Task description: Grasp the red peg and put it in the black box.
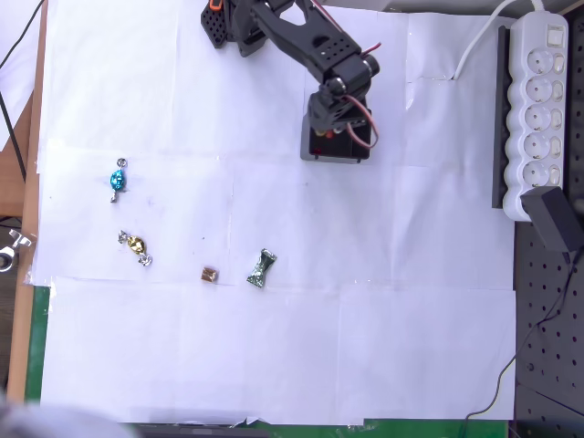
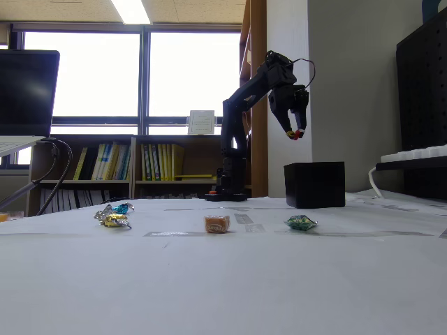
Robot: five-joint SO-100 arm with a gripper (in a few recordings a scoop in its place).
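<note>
In the fixed view my gripper (image 2: 296,132) hangs point-down well above the black box (image 2: 314,185), a little left of its middle. A tiny red peg (image 2: 298,132) shows between the fingertips, and the gripper is shut on it. From overhead, the gripper (image 1: 335,135) sits directly over the black box (image 1: 308,151) and covers most of it; the box's left and lower walls peek out from under the arm. The hollow inside the box is hidden.
Left of and below the box lie a blue candy (image 1: 119,180), a gold candy (image 1: 135,245), a small brown cube (image 1: 209,274) and a green candy (image 1: 263,268). A white power strip (image 1: 538,119) runs along the right edge. White paper covers the table.
</note>
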